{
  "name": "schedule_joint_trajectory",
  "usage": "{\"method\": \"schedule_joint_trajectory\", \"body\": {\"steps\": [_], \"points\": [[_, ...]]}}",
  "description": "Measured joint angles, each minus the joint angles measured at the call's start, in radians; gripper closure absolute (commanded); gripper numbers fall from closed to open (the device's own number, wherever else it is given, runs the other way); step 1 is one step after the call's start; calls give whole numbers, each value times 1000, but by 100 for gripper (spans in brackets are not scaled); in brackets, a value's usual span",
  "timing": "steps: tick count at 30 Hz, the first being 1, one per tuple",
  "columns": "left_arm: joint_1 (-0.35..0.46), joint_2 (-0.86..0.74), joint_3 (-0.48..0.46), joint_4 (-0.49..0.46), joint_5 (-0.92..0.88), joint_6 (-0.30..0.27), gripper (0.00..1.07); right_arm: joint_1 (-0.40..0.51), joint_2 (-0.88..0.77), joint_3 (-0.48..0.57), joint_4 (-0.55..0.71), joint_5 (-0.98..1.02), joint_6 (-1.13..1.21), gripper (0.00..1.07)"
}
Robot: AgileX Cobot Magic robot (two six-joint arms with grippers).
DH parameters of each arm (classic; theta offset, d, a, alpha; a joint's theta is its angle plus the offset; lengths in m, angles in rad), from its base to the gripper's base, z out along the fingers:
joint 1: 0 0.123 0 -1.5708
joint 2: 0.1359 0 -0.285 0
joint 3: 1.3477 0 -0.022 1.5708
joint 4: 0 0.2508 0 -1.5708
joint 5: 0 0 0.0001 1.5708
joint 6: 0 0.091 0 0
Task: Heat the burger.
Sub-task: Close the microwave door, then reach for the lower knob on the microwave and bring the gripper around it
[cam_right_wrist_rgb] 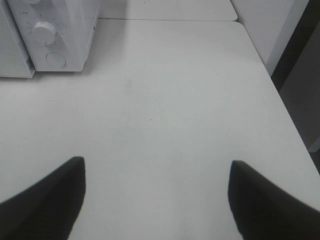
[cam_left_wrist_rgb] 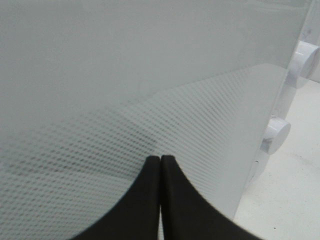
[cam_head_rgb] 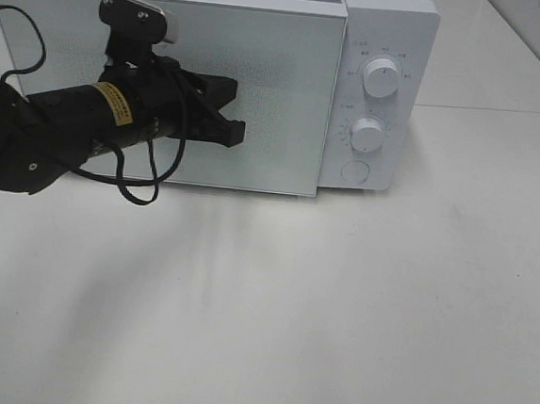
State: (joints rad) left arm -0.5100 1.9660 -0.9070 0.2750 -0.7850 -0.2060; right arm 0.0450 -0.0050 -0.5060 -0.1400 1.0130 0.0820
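Note:
The burger is out of view. A white microwave stands at the back of the table, its frosted door slightly ajar. My left gripper is shut with nothing in it, its tips at the door's front; in the left wrist view the two black fingers meet right at the dotted glass. My right gripper is open over bare table, its fingers wide apart and holding nothing; the exterior high view does not show it.
Two round knobs and a round button sit on the microwave's right panel. The white table spreads out in front; its right edge shows in the right wrist view.

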Motion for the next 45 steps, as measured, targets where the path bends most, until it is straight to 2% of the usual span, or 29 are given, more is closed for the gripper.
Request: {"method": "schedule_joint_trajectory", "body": {"steps": [3,5,8,9,16,31,36,37,38,39,40,41,42,43,45], "points": [[-18,26,-44,24,30,0,107,0,0,0,0,0,0,32],[-34,56,-105,30,58,0,107,0,0,0,0,0,0,32],[-40,66,-120,36,63,0,107,0,0,0,0,0,0,32],[-53,84,-151,43,72,1,107,0,0,0,0,0,0,32],[-85,128,-243,-5,146,-9,107,0,0,0,0,0,0,32],[-144,112,-280,-33,275,-12,107,0,0,0,0,0,0,32],[-189,42,-211,-37,284,-9,107,0,0,0,0,0,0,32],[-204,12,-159,-36,284,-9,94,0,0,0,0,0,0,32],[-204,12,-159,-36,284,-9,94,0,0,0,0,0,0,32],[-210,-5,-130,-35,284,-9,83,0,0,0,0,0,0,32],[-213,-37,-67,-31,287,-9,54,0,0,0,0,0,0,32],[-213,-37,-67,-31,287,-9,54,0,0,0,0,0,0,32],[-213,-56,-33,-28,289,-9,39,0,0,0,0,0,0,32],[-213,-97,27,-26,292,-9,4,0,0,0,0,0,0,32],[-213,-120,58,-27,299,-10,5,0,0,0,0,0,0,32]]}}
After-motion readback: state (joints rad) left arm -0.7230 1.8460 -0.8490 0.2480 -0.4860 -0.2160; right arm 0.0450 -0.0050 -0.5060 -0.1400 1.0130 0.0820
